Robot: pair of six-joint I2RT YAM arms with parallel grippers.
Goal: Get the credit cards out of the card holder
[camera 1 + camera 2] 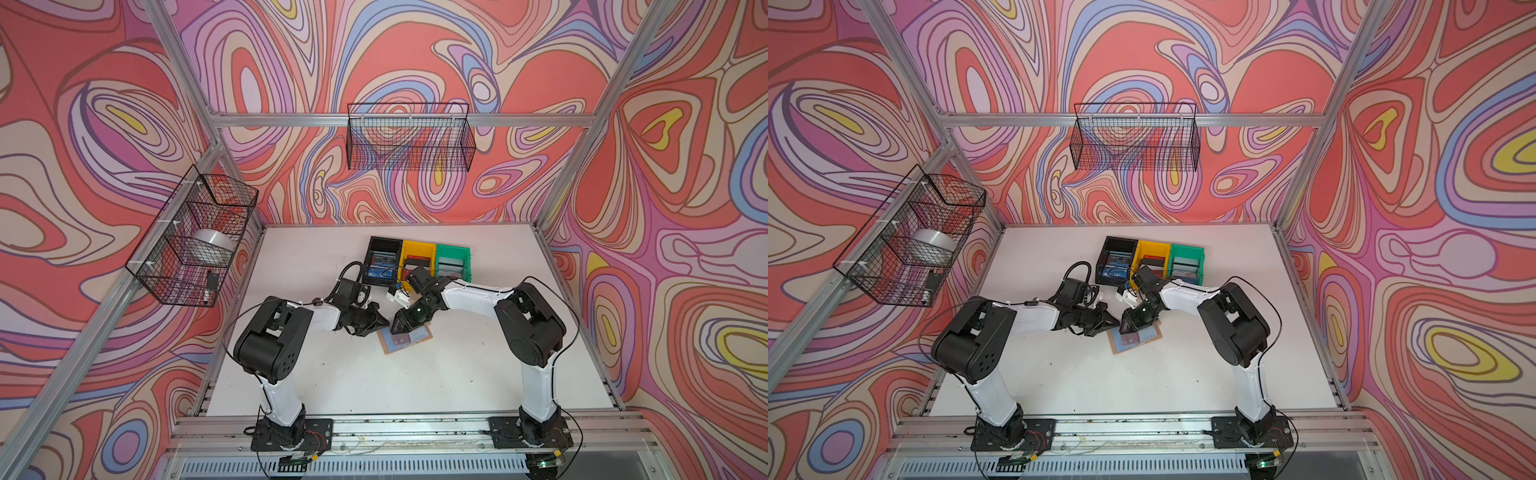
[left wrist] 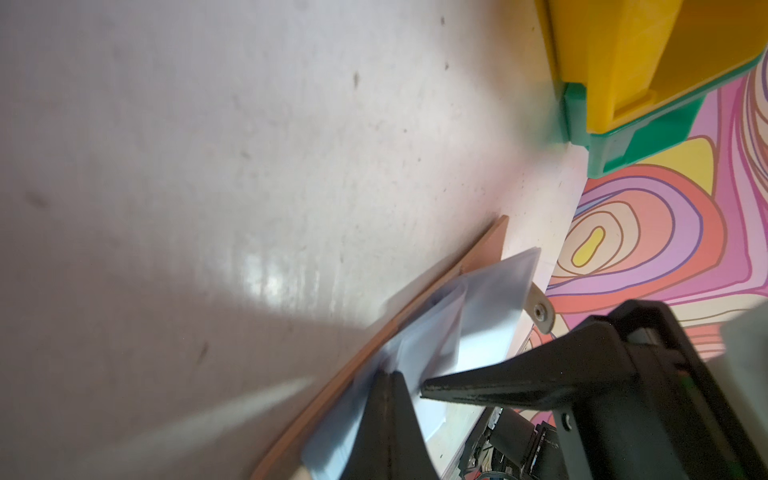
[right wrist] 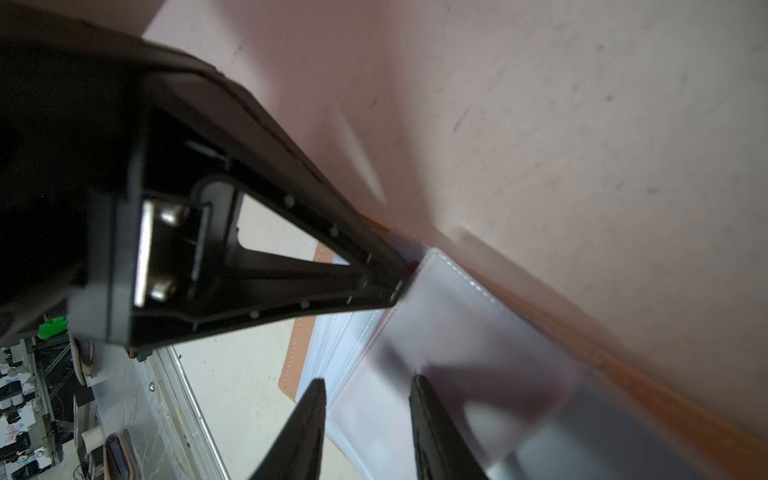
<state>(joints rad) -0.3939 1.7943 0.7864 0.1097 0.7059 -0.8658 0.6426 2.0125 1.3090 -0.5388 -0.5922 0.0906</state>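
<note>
Card holder [image 1: 417, 334] open flat, long axis left-right, slightly askew.

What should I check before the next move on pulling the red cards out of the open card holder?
1. The card holder lies open and flat on the table: ok.
2. The left gripper is shut, tip down on the plastic sleeves: ok.
3. The right gripper is open, fingers either side of a sleeve: ok.
4. The red card is out of its sleeve: not ok, it shows through the plastic.
5. The card's edge sits between the right fingers: cannot tell, too blurred.
</note>
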